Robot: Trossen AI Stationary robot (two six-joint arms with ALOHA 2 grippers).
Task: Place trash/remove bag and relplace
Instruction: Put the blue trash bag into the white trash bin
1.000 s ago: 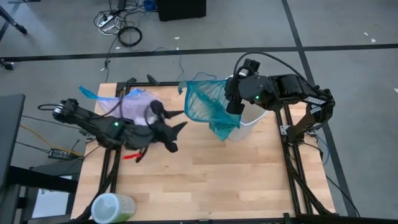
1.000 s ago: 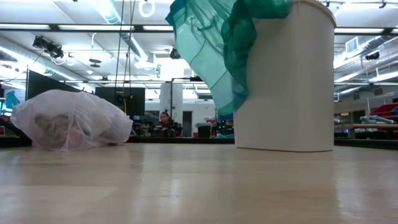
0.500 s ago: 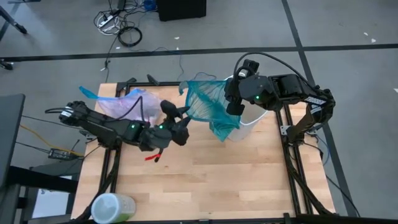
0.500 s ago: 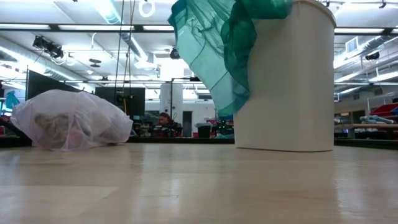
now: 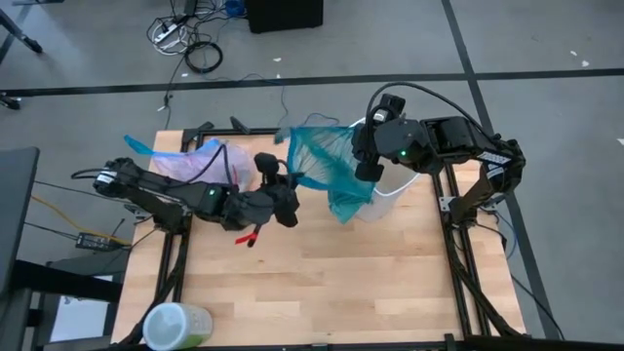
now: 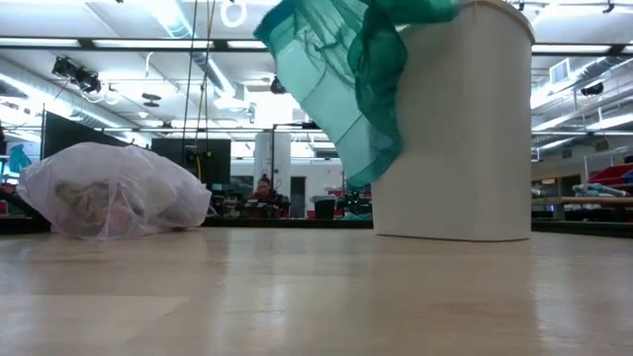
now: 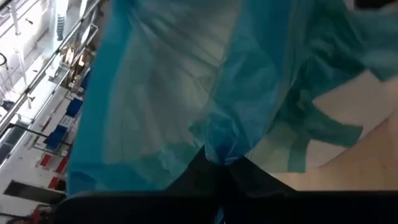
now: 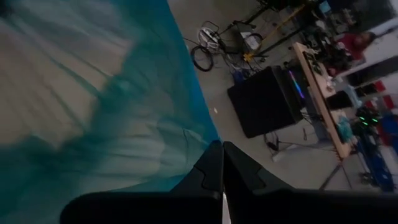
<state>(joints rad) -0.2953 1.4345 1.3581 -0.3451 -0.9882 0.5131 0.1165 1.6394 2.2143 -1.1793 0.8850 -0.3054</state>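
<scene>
left gripper (image 5: 290, 181): pinched onto teal bag (image 5: 327, 161) edge | right gripper (image 5: 366, 166): clamped on same bag above white bin (image 6: 460, 124) | pink bag (image 5: 200, 161) with trash: table (image 5: 331, 283) far-left corner

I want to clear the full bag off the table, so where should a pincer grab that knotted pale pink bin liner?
Grip the thin translucent pale pink-lavender plastic bin liner at its gathered blue-banded neck, coming from the table's far left corner. There the film bunches into a narrow tail, while the bulging body is slack and rounded.
</scene>
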